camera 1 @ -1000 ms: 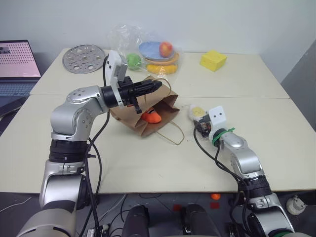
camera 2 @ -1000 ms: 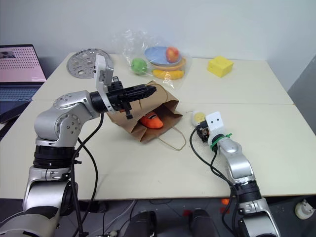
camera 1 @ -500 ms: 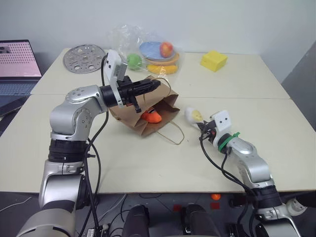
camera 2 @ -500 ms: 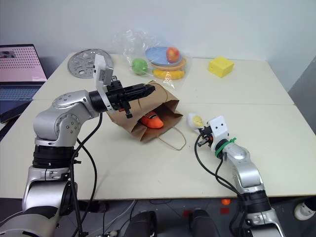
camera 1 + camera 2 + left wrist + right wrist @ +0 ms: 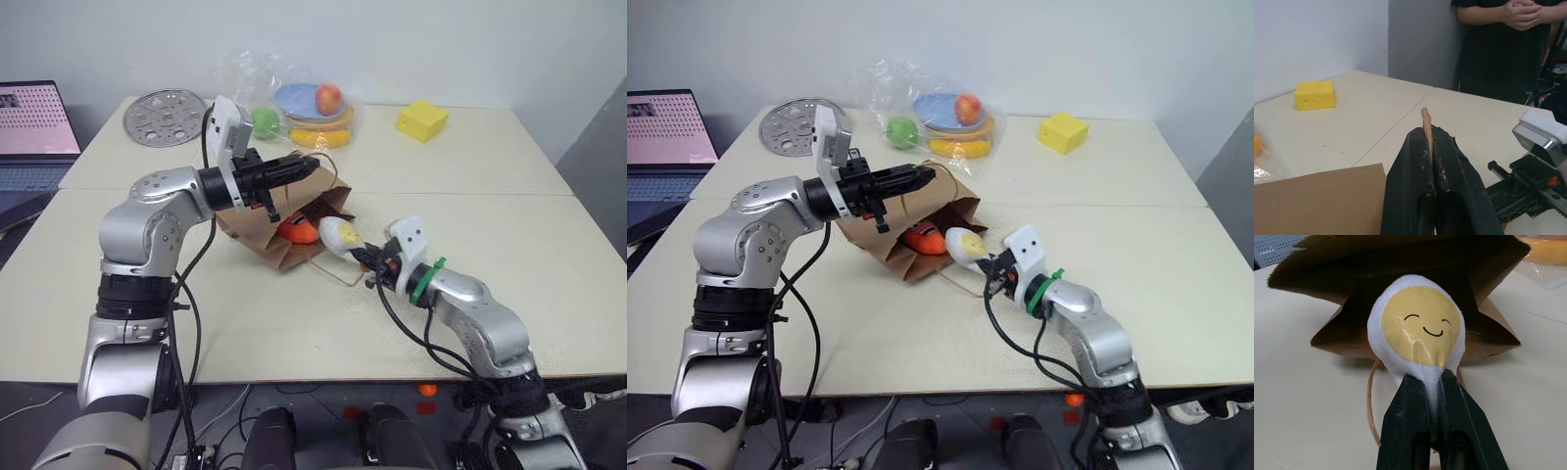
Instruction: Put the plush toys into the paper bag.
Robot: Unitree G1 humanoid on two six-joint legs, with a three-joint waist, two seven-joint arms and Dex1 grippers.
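Observation:
The brown paper bag (image 5: 245, 231) lies on its side on the table, its mouth facing my right arm. My left gripper (image 5: 309, 168) is shut on the bag's upper twine handle and holds the mouth open. The orange carrot plush (image 5: 299, 231) lies just inside the mouth. My right gripper (image 5: 361, 255) is shut on the base of the white-yellow egg plush (image 5: 1420, 330), which hangs just in front of the bag's opening (image 5: 1400, 264), above the lower twine handle (image 5: 343, 275).
A yellow cheese-like block (image 5: 423, 119) and plastic-wrapped toy fruit (image 5: 304, 106) sit at the table's far side, with a perforated metal disc (image 5: 167, 117) to their left. A laptop (image 5: 34, 132) stands at far left. A person (image 5: 1503, 44) stands beyond the table's right end.
My right gripper closed on the egg plush, lifted it off the table and carried it left to the bag's mouth. The left gripper and the bag stayed put.

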